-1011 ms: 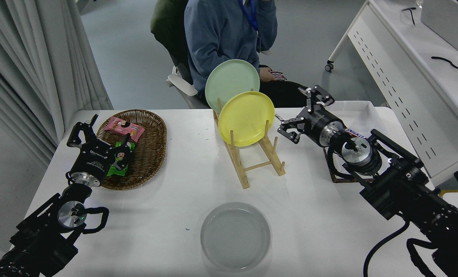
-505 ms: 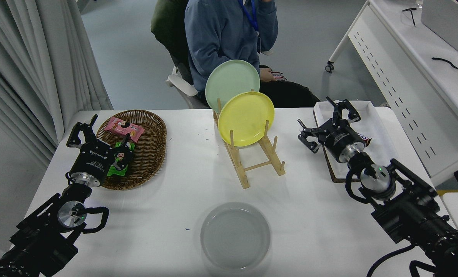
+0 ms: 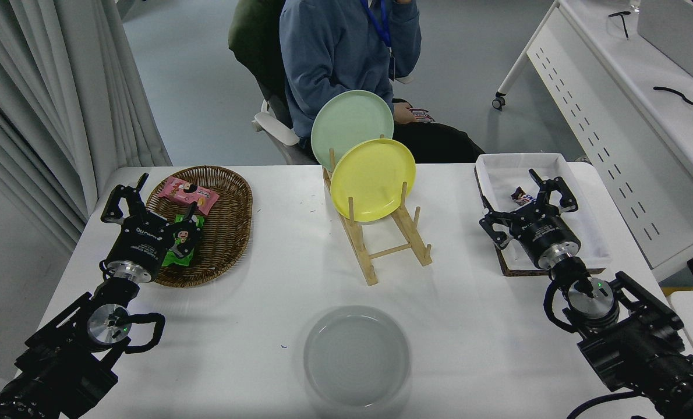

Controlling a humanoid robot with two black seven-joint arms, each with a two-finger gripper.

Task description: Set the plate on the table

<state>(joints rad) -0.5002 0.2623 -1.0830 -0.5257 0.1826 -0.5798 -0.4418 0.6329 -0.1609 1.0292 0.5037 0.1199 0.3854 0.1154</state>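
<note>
One round light-grey plate is seen flat near the white tabletop's near edge. Rigid, light and slick, it is judged best pinched at the rim. The right claw, spread and empty, is held near the right edge.

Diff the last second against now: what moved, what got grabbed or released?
Only the right gripper moved: it pulled back from beside the yellow plate toward the right and nearer the robot, and now sits open and empty over the white tray. Nothing was grabbed or released. Unchanged: grey plate flat on the table, pale green plate and yellow plate in the wooden rack, left gripper parked by the wicker basket.
</note>
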